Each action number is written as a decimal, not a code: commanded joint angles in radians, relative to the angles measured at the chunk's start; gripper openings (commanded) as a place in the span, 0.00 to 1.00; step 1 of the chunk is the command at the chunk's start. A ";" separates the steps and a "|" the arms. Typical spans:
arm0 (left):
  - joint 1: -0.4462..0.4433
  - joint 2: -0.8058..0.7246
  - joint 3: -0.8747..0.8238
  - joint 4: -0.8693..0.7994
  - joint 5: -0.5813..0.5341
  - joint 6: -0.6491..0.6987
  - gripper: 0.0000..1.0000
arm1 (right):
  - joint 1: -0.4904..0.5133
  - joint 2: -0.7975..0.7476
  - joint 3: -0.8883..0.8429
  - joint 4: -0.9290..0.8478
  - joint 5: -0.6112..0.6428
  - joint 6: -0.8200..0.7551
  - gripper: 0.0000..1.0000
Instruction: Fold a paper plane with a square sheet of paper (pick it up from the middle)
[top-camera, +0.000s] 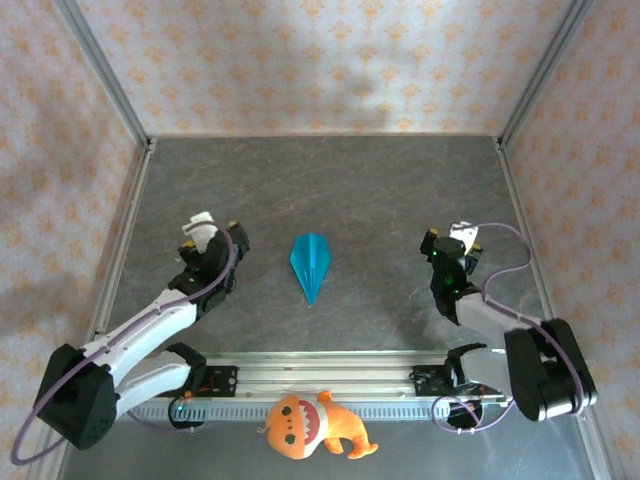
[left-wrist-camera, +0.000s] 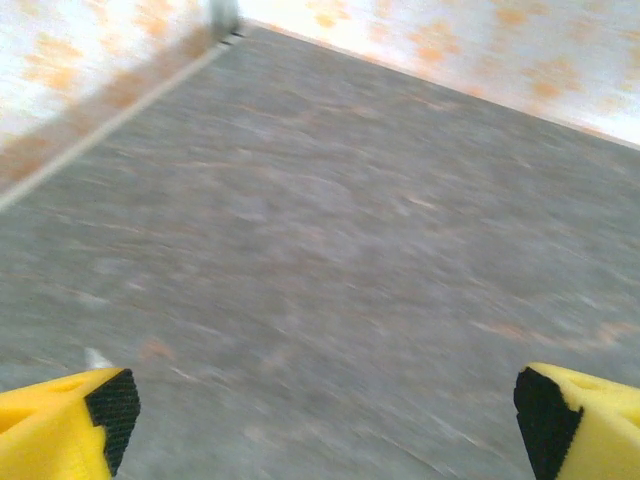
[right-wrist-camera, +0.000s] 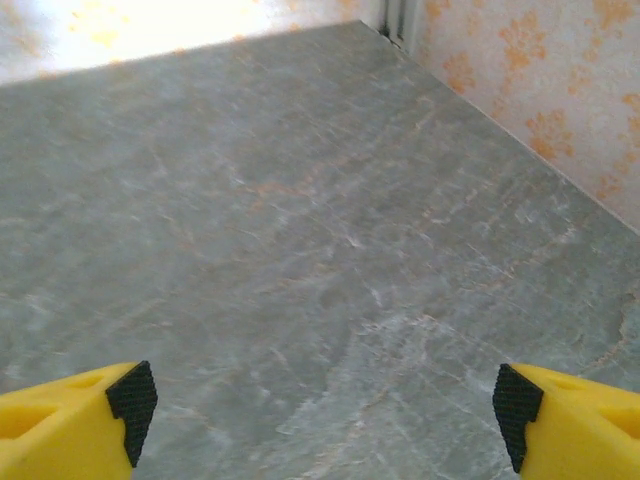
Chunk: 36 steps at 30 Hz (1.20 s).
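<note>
Mid-table, paper plane (top-camera: 311, 264) lies flat, tip pointing near, well apart from left claw (top-camera: 216, 230) and right claw (top-camera: 449, 240), both spread wide, empty. Orange plush toy (top-camera: 312, 425) sits against near rail (top-camera: 380, 372). Left wrist view blurred.

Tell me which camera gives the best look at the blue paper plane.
The top external view: the paper plane lies whole and unobstructed on the table, pointed tip toward the arms' bases. The wrist cameras face grey tabletop and patterned wall instead.
</note>
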 joint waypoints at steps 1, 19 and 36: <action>0.103 -0.007 -0.077 0.158 0.029 0.171 0.99 | -0.047 0.094 0.035 0.184 -0.058 -0.075 0.93; 0.272 0.336 -0.282 1.119 0.234 0.533 0.99 | -0.194 0.330 -0.037 0.695 -0.348 -0.039 1.00; 0.361 0.517 -0.281 1.281 0.453 0.508 0.99 | -0.179 0.329 -0.051 0.717 -0.268 -0.028 1.00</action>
